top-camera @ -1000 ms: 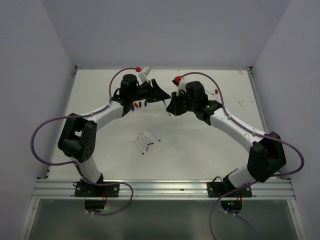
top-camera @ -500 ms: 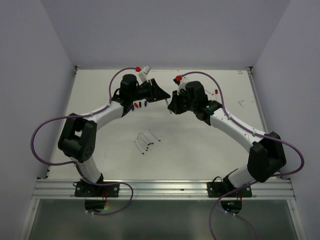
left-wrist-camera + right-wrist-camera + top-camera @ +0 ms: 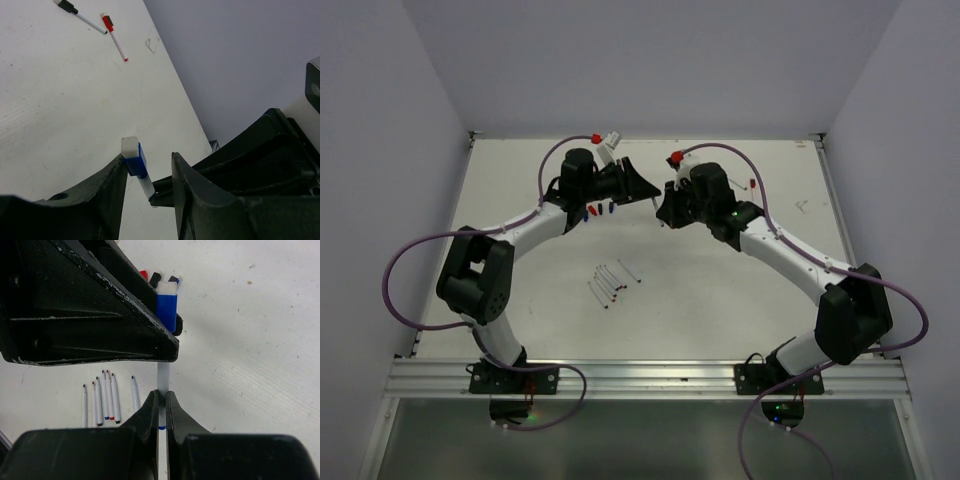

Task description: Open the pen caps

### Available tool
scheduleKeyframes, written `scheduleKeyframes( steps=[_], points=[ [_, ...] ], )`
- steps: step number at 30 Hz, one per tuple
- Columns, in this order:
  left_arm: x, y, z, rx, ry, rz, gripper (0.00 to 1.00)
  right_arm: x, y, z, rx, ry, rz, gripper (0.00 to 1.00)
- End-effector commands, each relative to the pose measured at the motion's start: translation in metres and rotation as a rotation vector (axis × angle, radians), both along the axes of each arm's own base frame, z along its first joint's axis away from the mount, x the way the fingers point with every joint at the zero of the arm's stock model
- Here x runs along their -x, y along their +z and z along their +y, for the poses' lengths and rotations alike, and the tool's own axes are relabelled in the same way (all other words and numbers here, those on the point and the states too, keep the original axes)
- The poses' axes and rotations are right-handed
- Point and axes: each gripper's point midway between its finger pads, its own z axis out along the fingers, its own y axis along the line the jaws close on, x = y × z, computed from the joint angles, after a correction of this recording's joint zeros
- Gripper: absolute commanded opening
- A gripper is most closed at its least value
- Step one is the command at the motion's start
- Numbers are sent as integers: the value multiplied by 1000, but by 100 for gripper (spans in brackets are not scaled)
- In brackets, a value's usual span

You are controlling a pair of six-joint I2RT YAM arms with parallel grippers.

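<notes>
Nearest, bare pens point(image 3: 610, 282) lie in a row. Right gripper point(image 3: 161, 399) pinched tight on a pen point(image 3: 164, 380). Its blue cap point(image 3: 135, 159) sits between the left gripper point(image 3: 147, 167) jaws, which are part open, and touches one finger. Beyond, two capped pens point(image 3: 112, 37) on the table point(image 3: 50, 100).

the table point(image 3: 60, 100) reads to me as a matt off-white board, faintly grained and speckled with small marks. the left gripper point(image 3: 148, 167) has fingers point(image 3: 100, 315) of black plastic, dull and finely textured, with pale chips along one edge. the blue cap point(image 3: 136, 160) is smooth plastic with a slight sheen, topped by a chalky white end piece point(image 3: 129, 144). the pen barrel point(image 3: 163, 382) is smooth white plastic. at 6 o'clock in my overhead view, the rail point(image 3: 650, 378) looks like brushed metal.
</notes>
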Motion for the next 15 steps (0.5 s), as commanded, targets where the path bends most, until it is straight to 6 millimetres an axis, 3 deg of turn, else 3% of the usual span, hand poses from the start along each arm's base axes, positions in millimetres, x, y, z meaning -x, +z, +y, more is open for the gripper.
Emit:
scheduleKeyframes(
  steps=[1,8,11,13,15],
  points=[
    [-2,13,-5,34,-16,-35,42,4,18,2,-15,10,-53,0],
    [-6,13,-4,33,11,-33,38,6,20,3,-14,11,-57,0],
    [-7,16,-5,41,11,-40,26,7,21,2,-13,8,-59,0],
    [-7,17,-4,40,11,-45,5,7,23,2,-12,8,-62,0],
    [-5,15,-4,36,6,-43,0,7,23,2,-15,8,-63,0]
  ],
)
